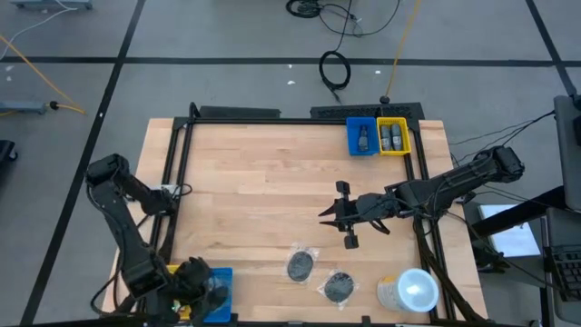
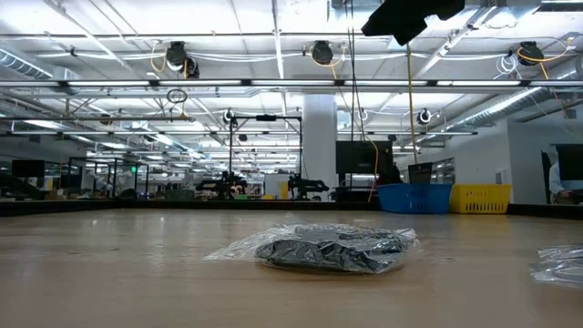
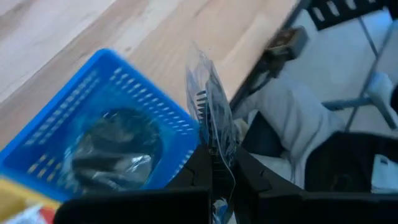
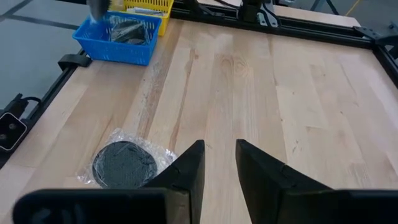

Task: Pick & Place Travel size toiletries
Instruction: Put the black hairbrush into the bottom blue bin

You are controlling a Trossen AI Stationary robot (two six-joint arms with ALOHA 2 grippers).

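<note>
Two dark round discs in clear wrap lie flat on the table near its front edge; the low view shows one. My left gripper is at the front left corner, over a blue bin that holds a wrapped disc, and is shut on another wrapped item. My right gripper is open and empty above the table's middle, with a wrapped disc off to the left of its fingers in its wrist view. Small dark bottles lie in the far blue bin and the far yellow bin. My left gripper pinches the clear wrap of the item between its two fingers, at one edge of the packet. The packet sticks out beyond the fingertips, seen edge-on, lifted clear above the blue bin's rim. One layer or several, I cannot tell.
A large white-lidded cup stands at the front right. A yellow bin sits beside the near blue bin. A black frame runs along the table's left, far and right edges. Bare wood lies in the table's middle and left.
</note>
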